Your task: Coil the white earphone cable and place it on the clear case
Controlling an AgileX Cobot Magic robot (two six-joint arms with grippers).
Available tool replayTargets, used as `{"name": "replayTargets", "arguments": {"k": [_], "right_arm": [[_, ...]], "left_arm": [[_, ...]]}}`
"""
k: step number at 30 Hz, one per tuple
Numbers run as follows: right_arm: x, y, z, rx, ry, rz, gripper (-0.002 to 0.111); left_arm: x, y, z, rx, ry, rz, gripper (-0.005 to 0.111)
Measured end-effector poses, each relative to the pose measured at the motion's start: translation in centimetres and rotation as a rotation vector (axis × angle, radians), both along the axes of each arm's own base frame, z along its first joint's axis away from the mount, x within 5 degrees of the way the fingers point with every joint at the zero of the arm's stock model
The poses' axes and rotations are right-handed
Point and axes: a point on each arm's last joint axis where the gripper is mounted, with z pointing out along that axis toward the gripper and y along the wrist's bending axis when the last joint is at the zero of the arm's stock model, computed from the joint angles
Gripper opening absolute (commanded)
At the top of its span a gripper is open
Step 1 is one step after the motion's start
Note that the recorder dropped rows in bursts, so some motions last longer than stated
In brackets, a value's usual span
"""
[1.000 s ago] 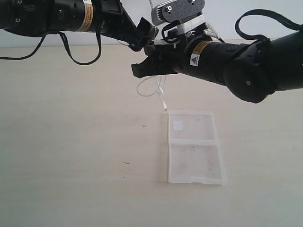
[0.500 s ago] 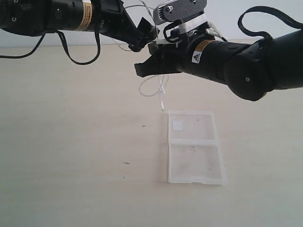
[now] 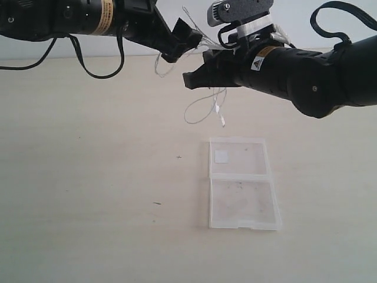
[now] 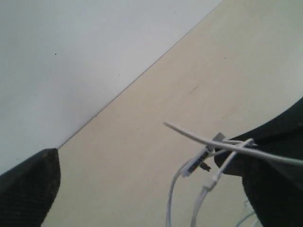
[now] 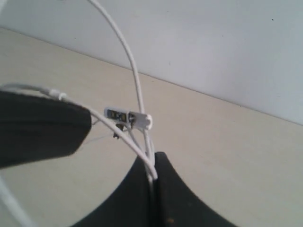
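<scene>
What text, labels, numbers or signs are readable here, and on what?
No words can be read.
Orange band label on the left arm: print too blurred.
Warning triangle sign beside an orange label on the right arm: print too small.
White sticker in the clear case: looks blank.

The right end effector (image 3: 191,80) has moved sideways near the clear case (image 3: 242,203), with the dangling end of the white earphone cable (image 3: 203,109) clear of the case's far edge.
</scene>
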Motion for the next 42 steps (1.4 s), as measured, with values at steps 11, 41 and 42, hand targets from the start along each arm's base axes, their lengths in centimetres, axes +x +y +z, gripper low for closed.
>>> {"name": "replayTargets", "arguments": {"k": [11,41,42], "right_arm": [[1.3,-2.3,0.0,-0.002,0.002,-0.071,0.000],[-5.5,-6.1,7.3,-0.230,0.228,0.023,0.000],[-6.3,-6.3,8.0,-0.203,0.218,0.020,0.000]], "left_arm": [[-2.0,-0.7,1.6,-0.040,0.001,-0.152,0.105],[-11.0,4.2,6.6,-0.089,-0.131,-0.136,0.000],[-12.0,4.6,6.2,-0.111,-0.126,-0.130,0.000]]}}
